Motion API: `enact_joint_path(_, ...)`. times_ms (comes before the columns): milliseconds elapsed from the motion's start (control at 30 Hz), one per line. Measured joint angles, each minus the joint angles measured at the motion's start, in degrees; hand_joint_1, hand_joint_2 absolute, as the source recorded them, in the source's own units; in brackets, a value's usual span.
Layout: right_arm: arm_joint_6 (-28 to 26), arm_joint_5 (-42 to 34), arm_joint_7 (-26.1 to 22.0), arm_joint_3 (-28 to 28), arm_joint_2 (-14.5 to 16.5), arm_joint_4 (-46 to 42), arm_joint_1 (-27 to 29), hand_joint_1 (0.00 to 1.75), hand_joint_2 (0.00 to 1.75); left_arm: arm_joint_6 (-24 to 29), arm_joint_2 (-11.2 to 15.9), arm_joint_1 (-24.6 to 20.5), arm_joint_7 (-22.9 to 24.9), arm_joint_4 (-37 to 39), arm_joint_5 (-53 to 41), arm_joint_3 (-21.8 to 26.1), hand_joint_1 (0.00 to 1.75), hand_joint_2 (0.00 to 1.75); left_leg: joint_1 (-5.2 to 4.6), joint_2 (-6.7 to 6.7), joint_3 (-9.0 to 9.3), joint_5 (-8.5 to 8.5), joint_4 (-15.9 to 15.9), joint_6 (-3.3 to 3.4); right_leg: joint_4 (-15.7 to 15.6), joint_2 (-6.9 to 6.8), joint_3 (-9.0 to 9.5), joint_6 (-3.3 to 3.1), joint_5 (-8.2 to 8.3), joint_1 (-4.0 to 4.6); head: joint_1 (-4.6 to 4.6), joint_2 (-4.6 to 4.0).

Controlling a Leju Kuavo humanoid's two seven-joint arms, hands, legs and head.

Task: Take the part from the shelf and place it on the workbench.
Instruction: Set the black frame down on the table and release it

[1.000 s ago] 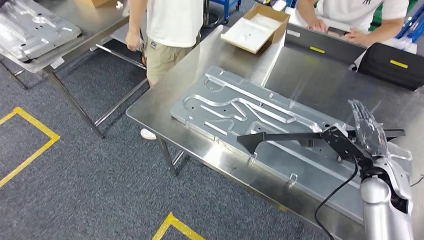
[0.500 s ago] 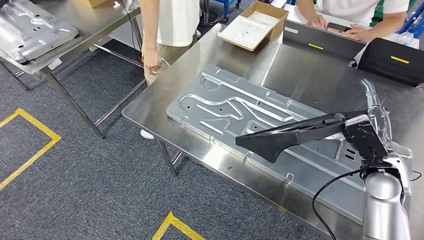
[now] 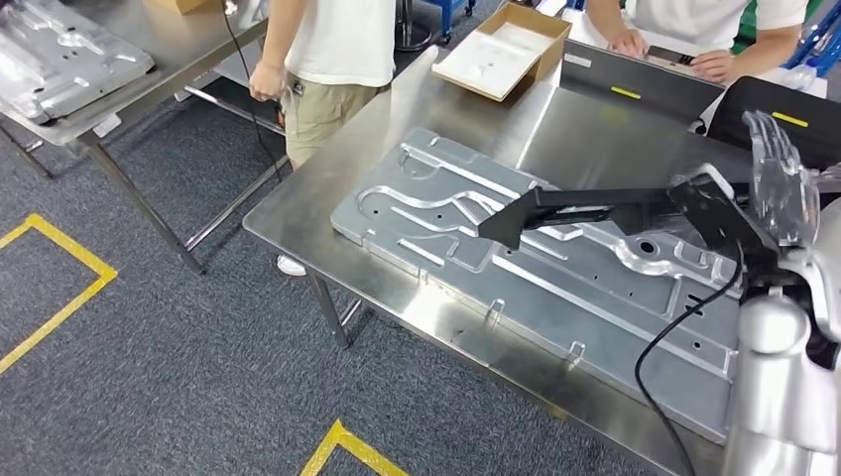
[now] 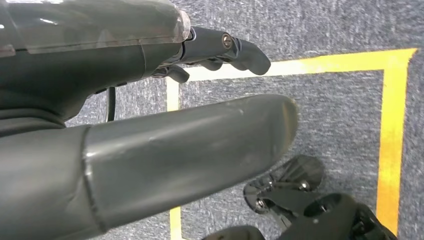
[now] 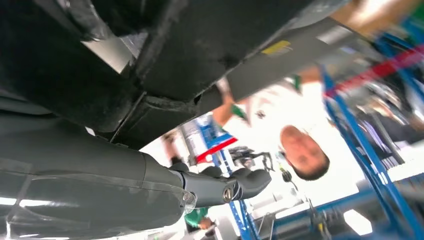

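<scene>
black part point(image 3: 585, 208) in right hand point(image 3: 779, 193), head view.

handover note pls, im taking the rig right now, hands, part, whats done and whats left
Right robot hand: holds the black part above the workbench, over the grey metal plate.
Left robot hand: hangs over the carpet with nothing in it, fingers partly curled.
Done: the part is off the shelf and at the workbench.
Left: lower it, set it down, let go.
</scene>
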Motion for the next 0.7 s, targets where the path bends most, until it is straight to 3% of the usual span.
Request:
enact_joint_path(67, 4.61, -0.60, 1.62, 1.79, -3.58, 2.50, -2.21, 0.00, 0.00, 0.01, 0.06, -0.23, 0.12, 0.01, 0.13, 0.00, 0.00, 0.00, 0.14, -0.03, 0.12, 0.54, -0.63, 0.80, 2.22, -0.06, -0.97, 0.55, -1.64, -0.16, 0.02, 0.00)
enact_joint_path(167, 8.56, -3.56, 2.55, 4.27, -8.57, 6.37, -5.60, 0.00, 0.00, 0.01, 0.23, -0.37, 0.22, 0.02, 0.32, 0.04, 0.00, 0.00, 0.08, -0.07, 0.01, 0.77, -0.76, 1.25, 12.16, -0.06, -5.63, 1.12, -6.54, -0.29, 0.02, 0.00)
enact_joint_path(200, 9.50, -4.45, 2.82, 5.01, -9.90, 7.42, -6.47, 0.00, 0.00, 0.01, 0.31, -0.36, 0.26, 0.02, 0.36, 0.08, 0.00, 0.00, 0.06, -0.08, 0.02, 0.72, -0.68, 1.28, 14.53, -0.07, -6.81, 1.28, -7.01, -0.32, 0.02, 0.00)
enact_joint_path(233, 11.03, -5.76, 3.25, 5.83, -11.21, 8.41, -7.42, 0.00, 0.00, 0.01, 0.38, -0.36, 0.27, 0.02, 0.44, 0.14, 0.00, 0.00, 0.07, -0.12, 0.04, 0.62, -0.56, 1.28, 14.98, -0.08, -7.12, 1.40, -6.39, -0.38, 0.02, 0.00)
enact_joint_path(300, 16.36, -10.83, 4.58, 8.26, -14.78, 10.79, -10.63, 0.00, 0.00, 0.01, 0.52, -0.37, 0.24, 0.02, 0.80, 0.32, 0.00, 0.00, 0.09, -0.19, 0.08, 0.25, -0.05, 1.14, 9.85, -0.15, -4.93, 1.52, -2.56, -0.64, 0.03, 0.00)
enact_joint_path(367, 23.03, -18.77, 6.59, 12.04, -19.76, 13.89, -16.43, 0.00, 0.00, 0.04, 0.80, -0.32, 0.14, 0.03, 1.38, 0.68, 0.00, 0.00, -0.23, -0.25, -0.30, -0.25, 0.75, 0.75, 3.50, -0.17, -2.11, 1.39, 0.01, -0.71, 0.03, 0.00)
enact_joint_path(400, 26.33, -23.24, 7.89, 14.36, -22.45, 15.56, -20.20, 0.00, 0.00, 0.07, 1.02, -0.28, 0.04, 0.04, 1.67, 0.90, 0.00, 0.00, -0.41, -0.29, -0.61, -0.38, 1.11, 0.54, 1.82, -0.17, -1.56, 1.22, 0.35, -0.67, 0.03, 0.00)
enact_joint_path(500, 34.63, -38.46, 13.66, 23.95, -31.19, 19.97, -33.25, 0.00, 0.00, 0.10, 1.85, 0.21, -0.29, 0.06, 2.25, 1.67, 0.00, 0.00, -0.68, -0.66, -1.36, -0.52, 1.40, -0.04, 1.41, -0.40, -1.98, 0.34, 0.04, -0.82, 0.01, 0.00)
enact_joint_path(567, 36.67, -48.61, 18.02, 32.50, -37.52, 21.43, -42.17, 0.00, 0.00, 0.14, 2.31, 0.62, -0.45, 0.06, 2.22, 2.28, 0.00, 0.00, -0.62, -0.79, -2.15, -2.11, 3.32, -0.72, 1.28, -0.94, -1.77, -0.34, -0.10, -1.14, -0.02, 0.00)
enact_joint_path(667, 36.83, -59.02, 23.60, 44.83, -45.45, 21.96, -53.47, 0.00, 0.00, 0.16, 2.55, 0.93, -0.57, 0.06, 1.68, 2.85, 0.00, 0.00, -0.11, -0.29, -6.18, -7.36, 13.16, -1.59, 1.19, -1.73, -1.27, -1.03, -0.46, -0.97, -0.06, 0.00)
enact_joint_path(700, 36.71, -61.00, 25.04, 48.57, -47.58, 22.01, -56.51, 0.00, 0.00, 0.15, 2.54, 1.01, -0.58, 0.07, 1.44, 3.00, 0.00, 0.00, 0.03, -0.15, -7.48, -8.25, 16.10, -1.65, 1.19, -1.87, -1.16, -1.12, -0.55, -0.84, -0.07, 0.00)
